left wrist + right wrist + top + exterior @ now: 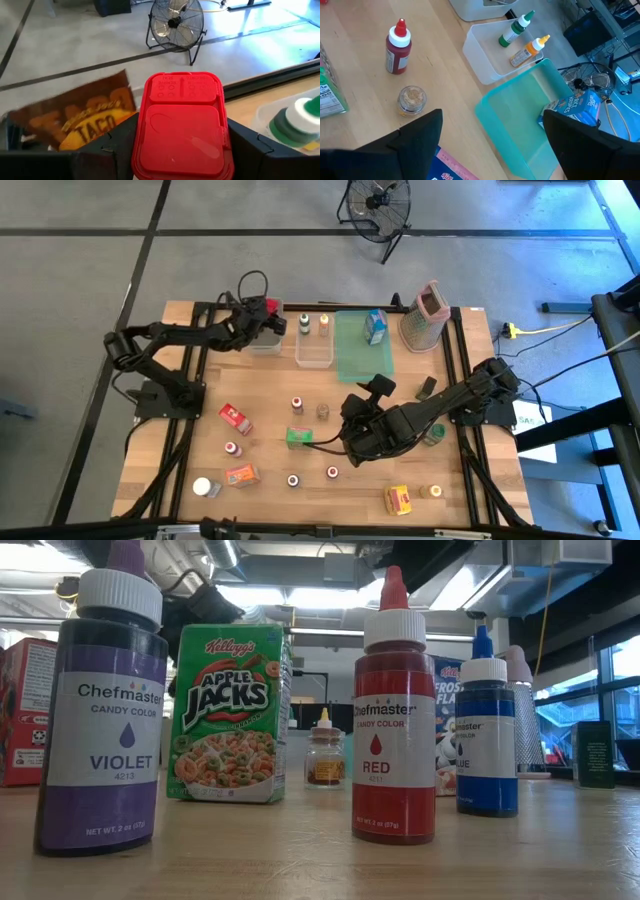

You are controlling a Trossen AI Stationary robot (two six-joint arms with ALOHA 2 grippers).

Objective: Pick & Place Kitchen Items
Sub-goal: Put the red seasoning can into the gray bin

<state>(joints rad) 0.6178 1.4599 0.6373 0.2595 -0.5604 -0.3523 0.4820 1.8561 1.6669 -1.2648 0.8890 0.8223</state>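
My left gripper (268, 315) is at the far left, over a clear bin (264, 340), shut on a red-lidded container (182, 125). A taco packet (85, 120) lies in that bin behind it. My right gripper (365, 395) hangs open over the table's middle, with nothing between its fingertips. In the right wrist view a blue box (447, 170) shows only as a corner at the picture's lower edge. On the table near it stand a red bottle (397, 47), a small jar (412, 100) and an Apple Jacks box (298, 437). My left gripper pinches the red-lidded container between its two fingers, one on each of its opposite sides (137, 150). The fingers come from the table's left, slanting down. The flat red lid (182, 95) faces the wrist camera. The container's lower part is hidden.
The middle bin (313, 352) holds a green-capped (304, 323) and an orange-capped bottle (323, 323). A Rice Krispies box (375, 327) stands on the green tray (360, 355), beside the grater (425, 315). Boxes, packets and bottles are scattered over the near half (241, 475).
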